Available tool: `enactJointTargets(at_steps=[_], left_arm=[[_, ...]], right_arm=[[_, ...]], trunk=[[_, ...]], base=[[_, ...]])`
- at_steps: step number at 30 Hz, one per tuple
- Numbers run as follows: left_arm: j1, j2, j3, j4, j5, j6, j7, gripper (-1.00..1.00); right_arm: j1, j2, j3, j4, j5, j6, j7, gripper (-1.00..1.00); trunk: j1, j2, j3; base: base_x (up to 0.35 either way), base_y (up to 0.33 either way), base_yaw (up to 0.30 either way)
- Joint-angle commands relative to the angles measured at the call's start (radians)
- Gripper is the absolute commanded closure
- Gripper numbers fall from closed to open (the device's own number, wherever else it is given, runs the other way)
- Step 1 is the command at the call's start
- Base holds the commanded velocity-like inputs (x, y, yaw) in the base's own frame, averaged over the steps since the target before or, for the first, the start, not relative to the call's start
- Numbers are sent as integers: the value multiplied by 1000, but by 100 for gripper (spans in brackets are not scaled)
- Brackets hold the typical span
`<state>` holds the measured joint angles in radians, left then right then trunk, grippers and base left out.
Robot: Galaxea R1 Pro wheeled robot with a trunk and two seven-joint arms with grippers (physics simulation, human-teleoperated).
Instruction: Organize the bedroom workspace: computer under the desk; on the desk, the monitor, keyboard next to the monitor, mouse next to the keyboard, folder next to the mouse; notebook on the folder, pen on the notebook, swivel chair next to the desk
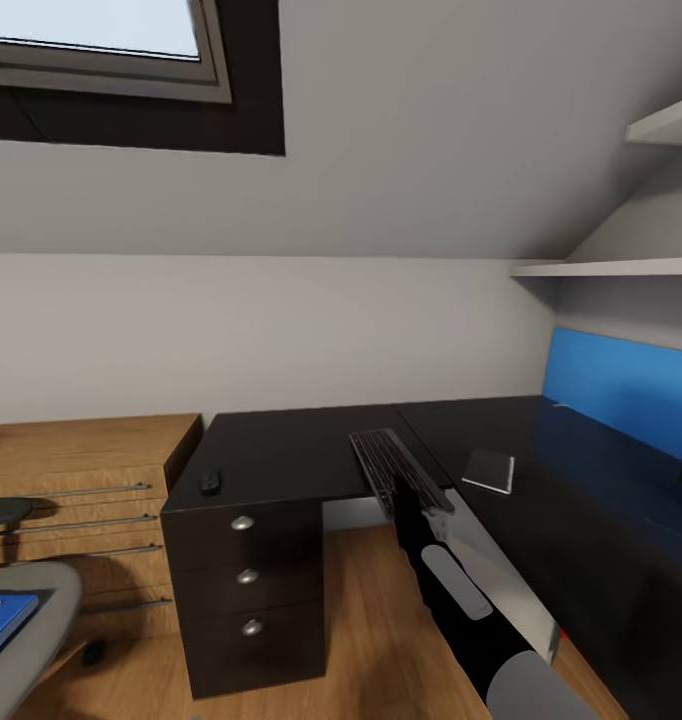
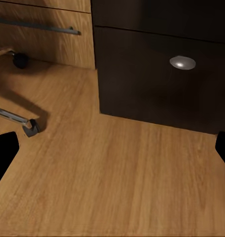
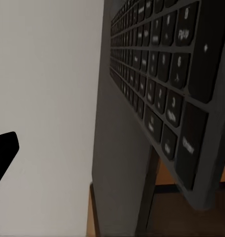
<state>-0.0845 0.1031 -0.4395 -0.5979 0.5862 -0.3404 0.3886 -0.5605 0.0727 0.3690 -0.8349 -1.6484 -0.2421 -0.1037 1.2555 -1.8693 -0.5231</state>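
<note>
**Keyboard resting over table corner**

Head view: right pincer (image 1: 413, 497) open beside keyboard (image 1: 391, 464), which overhangs inner corner of black table (image 1: 281, 450). Mouse (image 1: 211, 481) resting near table's left edge, above the drawers. Notebook (image 1: 489, 470) lying flat on table, right of keyboard. Blue folder (image 1: 3, 620) on swivel chair (image 1: 36, 610) seat, lower left.

Right wrist view: keyboard (image 3: 161, 89) close up, key rows legible.

Left wrist view: left pincer (image 2: 112, 148) fingers spread apart over wooden floor (image 2: 117, 182), facing table drawer knob (image 2: 182, 62) and chair caster (image 2: 31, 127).
</note>
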Motion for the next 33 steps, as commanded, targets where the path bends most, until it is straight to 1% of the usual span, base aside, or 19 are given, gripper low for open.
enactJointTargets(at_steps=[1, 4, 9, 20, 30, 32, 33], left_arm=[[-1, 1, -8, -1, 8, -5, 7, -100], [-1, 1, -8, 0, 9, -5, 7, -100], [-1, 1, -8, 0, 8, -5, 7, -100], [-1, 2, -8, 0, 7, -5, 8, -100], [-1, 2, -8, 0, 8, -5, 9, -100], [-1, 2, -8, 1, 9, -5, 9, -100], [-1, 2, -8, 1, 9, -5, 9, -100]], right_arm=[[-1, -1, 4, -1, -8, -8, -2, -100], [-1, -2, 4, -1, -8, -7, -2, -100], [-1, -12, 4, -1, -8, -3, -2, -100], [-1, -14, 7, -1, -7, -2, -2, -100], [-1, -14, 9, 0, -6, -3, -1, -100], [-1, -14, 10, -1, -3, -7, -1, -100], [-1, -14, 11, 0, 6, -8, -1, -100]], trunk=[[-1, -1, -1], [-1, -1, -1], [-1, -1, -1], [-1, -1, -1], [-1, -1, -1], [-1, -1, -1], [-1, -1, -1]], base=[[-279, 0, 0], [-313, 0, 0], [-306, 0, 0], [-283, 0, 0], [-137, 0, 0], [-293, 0, 0], [-311, 0, 0]])
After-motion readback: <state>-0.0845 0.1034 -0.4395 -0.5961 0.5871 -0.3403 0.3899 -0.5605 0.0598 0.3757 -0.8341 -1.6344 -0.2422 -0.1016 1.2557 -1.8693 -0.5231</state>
